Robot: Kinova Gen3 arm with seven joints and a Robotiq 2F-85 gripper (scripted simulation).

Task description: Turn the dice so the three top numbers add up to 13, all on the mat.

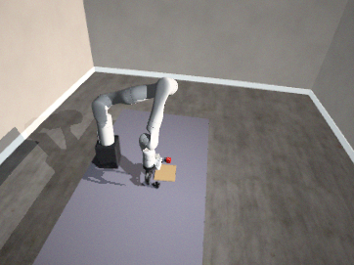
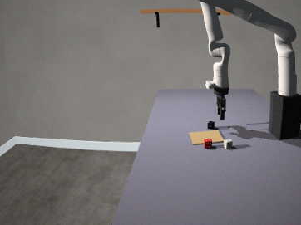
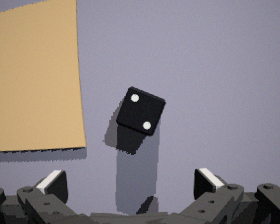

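The black die (image 1: 156,185) (image 2: 211,124) (image 3: 140,111) lies flat on the table beside the mat (image 1: 165,173) (image 2: 205,137) (image 3: 40,75), turned at an angle, with two white pips on top. My gripper (image 1: 148,183) (image 2: 222,118) (image 3: 130,185) is open and empty, above the table near the black die. In the wrist view the die is ahead of the fingertips, roughly midway between them sideways. The red die (image 1: 168,159) (image 2: 208,144) is off the mat, close to its edge. The white die (image 2: 228,144) is off the mat near a corner. The top numbers of both are too small to read.
The mat lies flat on the purple-grey table (image 1: 132,216) (image 2: 179,183). The arm's black base (image 1: 108,153) (image 2: 285,114) stands at one side of the table. In the exterior view a wooden shelf (image 2: 179,12) is on the wall behind.
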